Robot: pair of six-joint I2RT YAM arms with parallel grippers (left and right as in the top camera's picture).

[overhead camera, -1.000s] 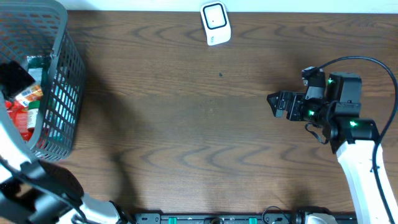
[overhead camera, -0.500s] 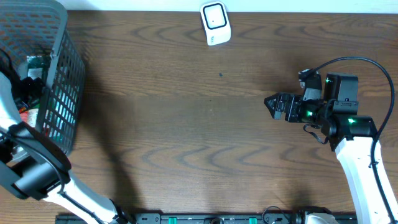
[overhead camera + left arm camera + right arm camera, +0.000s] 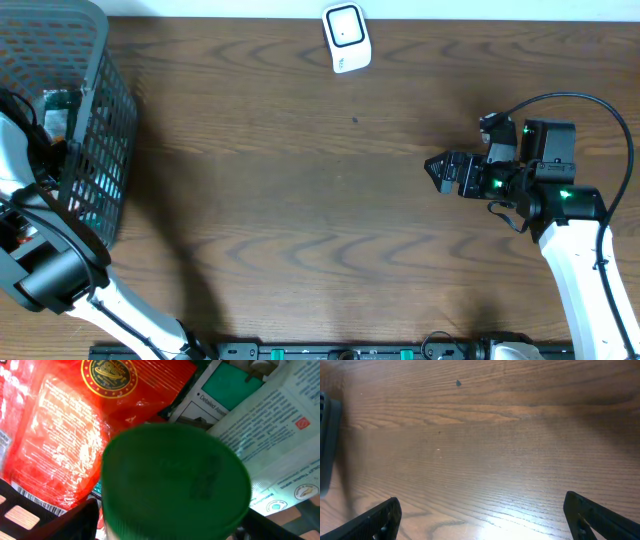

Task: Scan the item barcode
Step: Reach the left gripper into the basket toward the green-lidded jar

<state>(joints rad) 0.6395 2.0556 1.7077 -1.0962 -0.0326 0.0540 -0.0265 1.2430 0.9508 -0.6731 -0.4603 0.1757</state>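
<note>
A bottle with a wide green cap (image 3: 175, 482) fills the left wrist view, standing among the packages in the grey mesh basket (image 3: 105, 110). My left gripper (image 3: 172, 530) is down in the basket and open around this bottle, a dark finger (image 3: 75, 520) close on each side of the cap. In the overhead view the left arm (image 3: 25, 150) reaches into the basket and hides its own jaws. The white scanner (image 3: 347, 38) lies at the table's far edge. My right gripper (image 3: 440, 168) hovers open over bare wood at the right, with nothing between its fingers (image 3: 375, 520).
Around the bottle lie a red foil pouch (image 3: 75, 420) with a gold seal and a white printed box (image 3: 280, 445). The basket's tall mesh wall (image 3: 110, 160) stands between its contents and the wooden table (image 3: 300, 200).
My left arm has reached deeper into the basket, and its jaws have narrowed a little around the green-capped bottle. The right gripper has stayed in place.
</note>
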